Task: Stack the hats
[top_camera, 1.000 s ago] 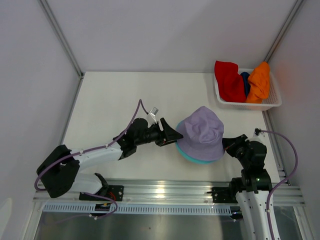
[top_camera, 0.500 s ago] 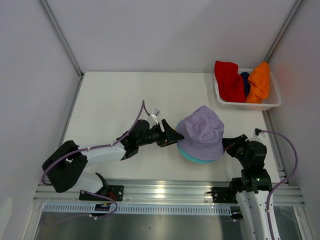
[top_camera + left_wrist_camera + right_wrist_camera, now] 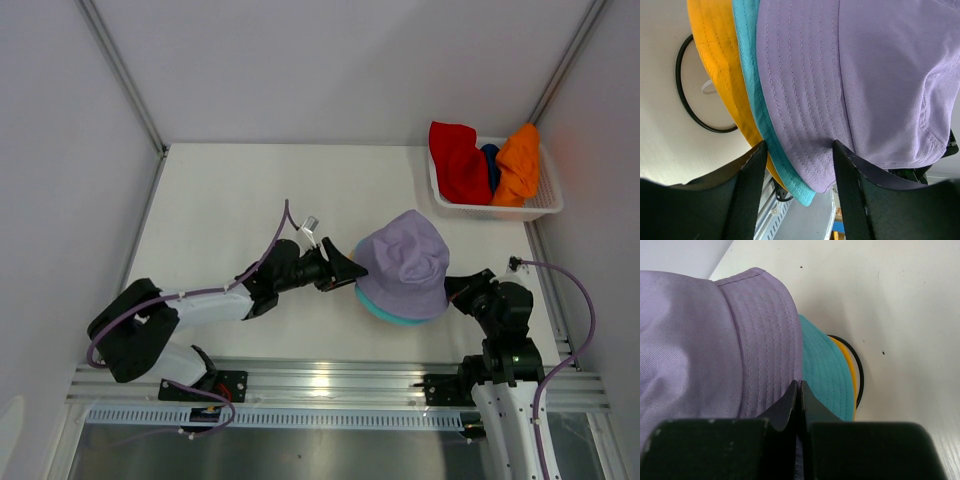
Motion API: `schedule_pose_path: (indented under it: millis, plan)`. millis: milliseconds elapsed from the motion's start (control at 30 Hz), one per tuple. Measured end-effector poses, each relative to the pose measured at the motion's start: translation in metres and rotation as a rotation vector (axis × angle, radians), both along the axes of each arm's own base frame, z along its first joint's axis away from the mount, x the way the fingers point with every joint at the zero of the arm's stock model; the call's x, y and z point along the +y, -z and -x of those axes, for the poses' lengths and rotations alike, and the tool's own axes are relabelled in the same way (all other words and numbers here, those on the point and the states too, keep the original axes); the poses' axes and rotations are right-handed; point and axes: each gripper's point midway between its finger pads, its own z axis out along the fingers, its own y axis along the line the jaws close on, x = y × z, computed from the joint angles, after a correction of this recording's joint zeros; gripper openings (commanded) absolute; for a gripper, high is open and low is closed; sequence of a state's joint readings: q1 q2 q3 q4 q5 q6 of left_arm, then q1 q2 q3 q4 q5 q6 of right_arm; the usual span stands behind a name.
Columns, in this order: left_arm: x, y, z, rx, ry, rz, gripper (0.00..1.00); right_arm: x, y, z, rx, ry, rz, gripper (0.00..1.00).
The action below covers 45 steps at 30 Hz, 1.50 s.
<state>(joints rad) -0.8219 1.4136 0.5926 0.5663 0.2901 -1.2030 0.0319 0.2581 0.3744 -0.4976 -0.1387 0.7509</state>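
While the lavender hat [image 3: 405,262] sits over the teal hat [image 3: 385,312] and the yellow hat [image 3: 715,45] on the black wire stand [image 3: 685,100], the left tool [image 3: 800,145] gapes wide around its brim edge. The right tool [image 3: 800,385], at its opposite brim, is pressed narrow; whether it pinches cloth cannot be told. Well behind it, the red hat [image 3: 458,160], dark blue hat [image 3: 490,165] and orange hat [image 3: 518,165] lie in the white basket [image 3: 540,205].
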Motion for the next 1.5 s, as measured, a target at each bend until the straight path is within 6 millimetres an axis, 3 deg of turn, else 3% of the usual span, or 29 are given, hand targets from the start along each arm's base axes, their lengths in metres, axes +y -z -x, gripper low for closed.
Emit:
schedule_pose_path:
  millis: [433, 767, 1067, 1500]
  plan:
    - [0.007, -0.016, -0.002, -0.052, -0.027, 0.004, 0.53, 0.0, 0.002, 0.001, 0.007, -0.006, 0.011, 0.0]
    - [0.014, -0.014, -0.005, -0.067, -0.058, -0.055, 0.55, 0.0, 0.003, 0.001, 0.008, -0.009, 0.014, 0.0]
    - [0.024, -0.039, -0.008, -0.144, -0.099, -0.035, 0.55, 0.0, 0.003, 0.002, 0.008, -0.01, 0.015, 0.0]
    - [0.01, -0.017, -0.004, -0.086, -0.049, -0.041, 0.54, 0.0, 0.004, 0.002, 0.011, -0.011, 0.018, 0.0]
